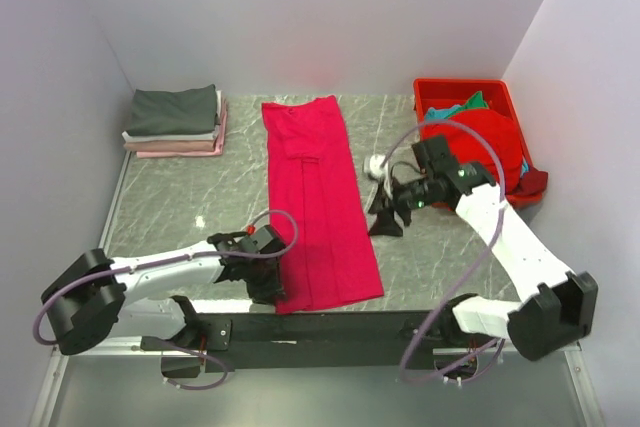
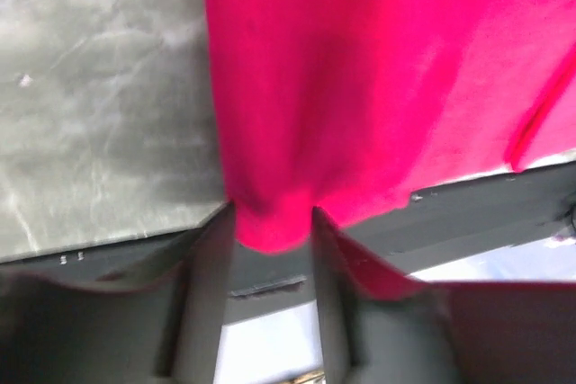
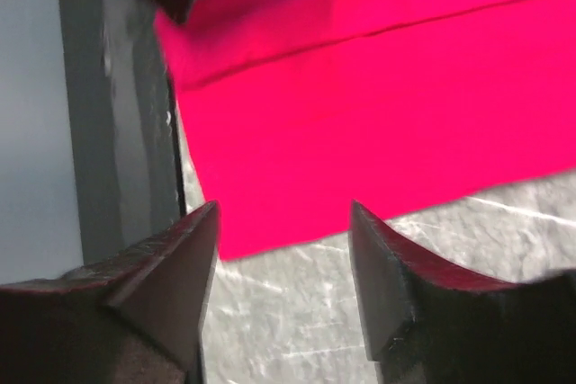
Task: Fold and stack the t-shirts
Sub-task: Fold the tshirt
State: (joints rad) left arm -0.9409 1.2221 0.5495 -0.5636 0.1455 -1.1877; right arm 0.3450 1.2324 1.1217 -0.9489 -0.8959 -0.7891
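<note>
A large crimson-pink t-shirt [image 1: 315,197] lies folded into a long strip down the middle of the table. My left gripper [image 1: 268,289] is at its near left corner. In the left wrist view the shirt [image 2: 378,87] bunches between the fingers of my left gripper [image 2: 272,222], which is opening at that corner at the table's front edge. My right gripper [image 1: 385,219] is open and empty, just right of the strip. In the right wrist view my right gripper [image 3: 283,213] hovers over bare table beside the shirt's edge [image 3: 387,105].
A stack of folded shirts [image 1: 175,119], dark grey on white and pale pink, sits at the back left. A red plastic bin [image 1: 460,85] at the back right holds red [image 1: 490,137] and teal [image 1: 455,107] shirts. Grey walls close in three sides.
</note>
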